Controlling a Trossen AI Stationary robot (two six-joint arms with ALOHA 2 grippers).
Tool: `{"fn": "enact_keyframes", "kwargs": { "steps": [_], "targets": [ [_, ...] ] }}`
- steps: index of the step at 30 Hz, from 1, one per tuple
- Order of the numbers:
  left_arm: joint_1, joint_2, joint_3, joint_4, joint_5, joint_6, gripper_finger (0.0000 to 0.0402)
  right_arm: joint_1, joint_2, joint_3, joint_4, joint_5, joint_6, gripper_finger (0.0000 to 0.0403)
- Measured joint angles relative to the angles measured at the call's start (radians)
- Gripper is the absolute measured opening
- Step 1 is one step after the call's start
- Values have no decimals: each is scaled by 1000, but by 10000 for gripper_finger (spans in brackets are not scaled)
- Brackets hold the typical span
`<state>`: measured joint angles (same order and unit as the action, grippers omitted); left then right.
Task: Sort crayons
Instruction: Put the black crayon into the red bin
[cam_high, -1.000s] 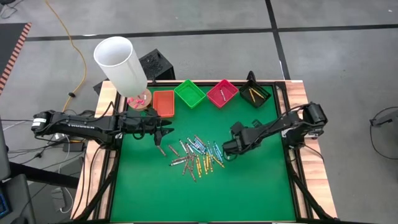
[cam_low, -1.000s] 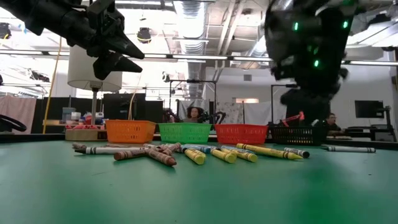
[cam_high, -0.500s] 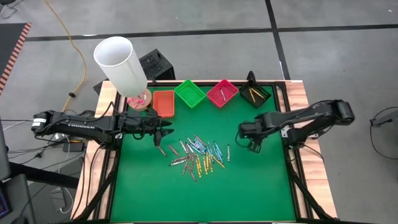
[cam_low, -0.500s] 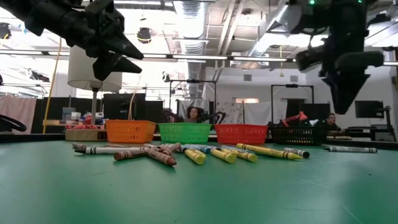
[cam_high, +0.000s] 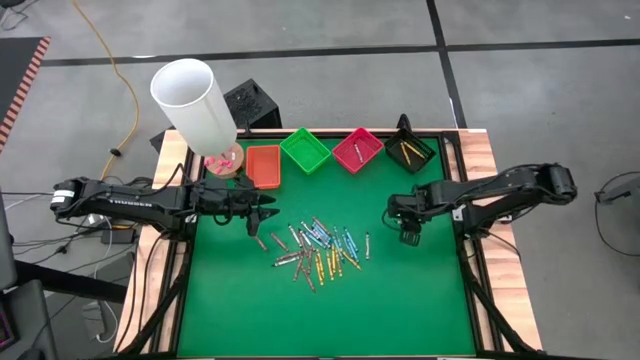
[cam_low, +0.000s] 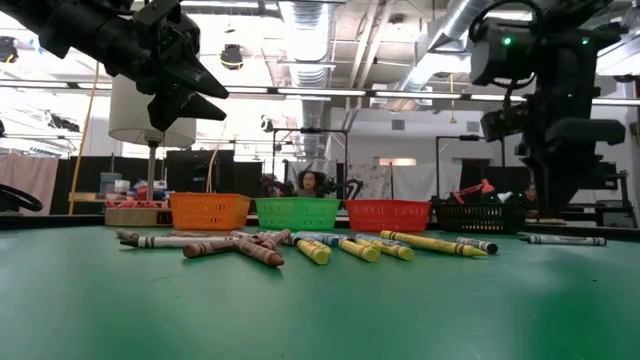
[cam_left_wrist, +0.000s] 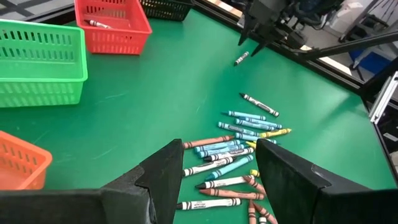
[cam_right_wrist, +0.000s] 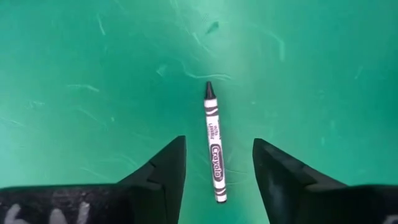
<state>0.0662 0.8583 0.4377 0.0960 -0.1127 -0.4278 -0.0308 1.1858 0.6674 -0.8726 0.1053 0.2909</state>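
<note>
Several crayons lie in a loose heap at the middle of the green mat, and one lies a little apart on its right. A single dark-tipped greyish crayon lies flat on the mat farther right. My right gripper hangs open just above it, pointing down, one finger on either side and touching nothing. My left gripper stands open above the mat at the heap's left.
Along the far edge stand an orange tray, a green tray, a pink tray and a black tray holding yellow sticks. A tall white cylinder stands at the far left corner. Bare mat lies toward the near edge.
My right gripper has gone from the heap's right edge toward the table's right edge, over the single greyish crayon, and has opened. The crayons lie as before.
</note>
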Motion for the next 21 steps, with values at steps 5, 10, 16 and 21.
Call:
{"fn": "enact_keyframes", "kwargs": {
  "steps": [5, 10, 16, 21],
  "targets": [
    [0, 0, 0, -1, 0, 0, 192, -18, 74, 0, 1, -4, -4, 176],
    [0, 0, 0, -2, 0, 1, 192, -37, 160, 0, 6, -15, -6, 175],
    [0, 0, 0, -11, 0, 1, 192, -44, 240, 7, 26, -45, -22, 166],
    [0, 0, 0, -32, -1, 1, 192, -44, 256, 2, 58, -71, -31, 106]
  ]
}}
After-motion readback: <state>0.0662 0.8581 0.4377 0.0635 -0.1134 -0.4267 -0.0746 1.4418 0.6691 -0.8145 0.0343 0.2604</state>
